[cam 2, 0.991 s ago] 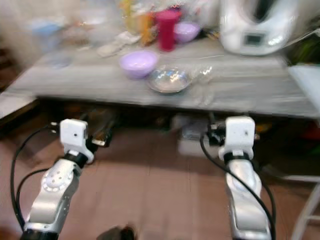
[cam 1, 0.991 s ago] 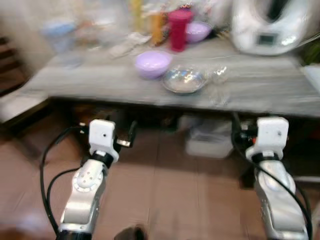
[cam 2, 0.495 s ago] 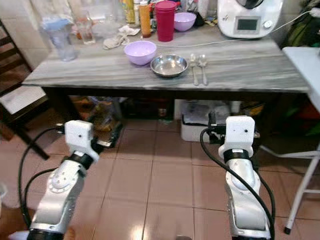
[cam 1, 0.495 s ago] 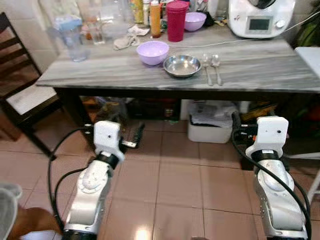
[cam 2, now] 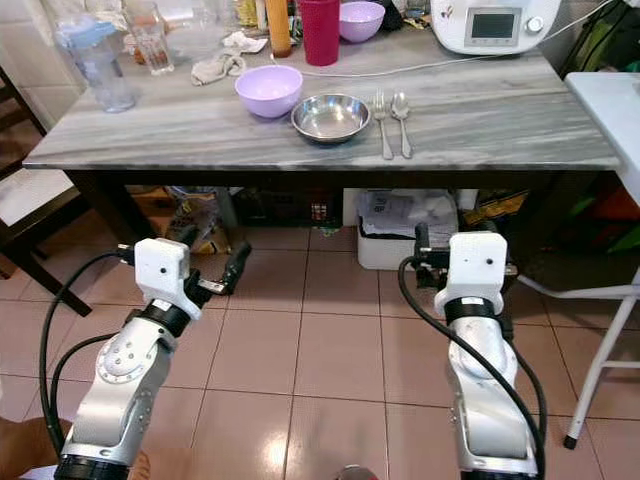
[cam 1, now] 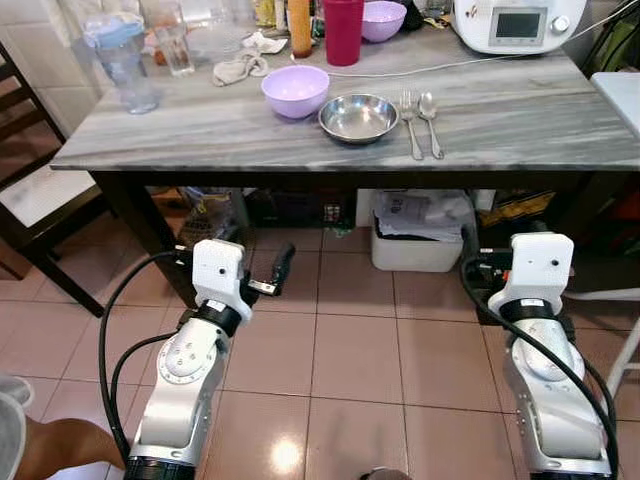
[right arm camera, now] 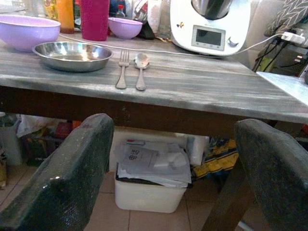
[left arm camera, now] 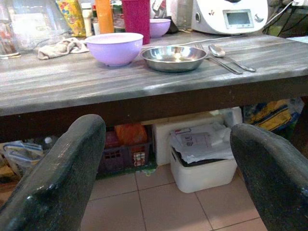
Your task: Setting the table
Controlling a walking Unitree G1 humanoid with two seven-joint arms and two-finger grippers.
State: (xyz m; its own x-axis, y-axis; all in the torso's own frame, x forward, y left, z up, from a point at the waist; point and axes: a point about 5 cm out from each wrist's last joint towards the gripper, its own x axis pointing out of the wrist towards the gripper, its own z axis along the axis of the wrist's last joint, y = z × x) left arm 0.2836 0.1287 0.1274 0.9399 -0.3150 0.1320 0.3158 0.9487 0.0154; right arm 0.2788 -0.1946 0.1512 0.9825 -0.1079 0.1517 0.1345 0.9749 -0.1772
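The robot stands in front of a grey surface with both grippers held in front of its edge, a little above its height. The left gripper has its fingers spread wide and holds nothing. The right gripper is also wide open and empty. On the surface a steel bowl sits near the front edge, and a purple bowl is just beside it on the robot's left. A fork and a spoon lie side by side, just to the right of the steel bowl. Behind them stand a red cup and a second purple bowl. A white kitchen machine is at the back right. Under the surface a white box with papers rests on the tiled floor.
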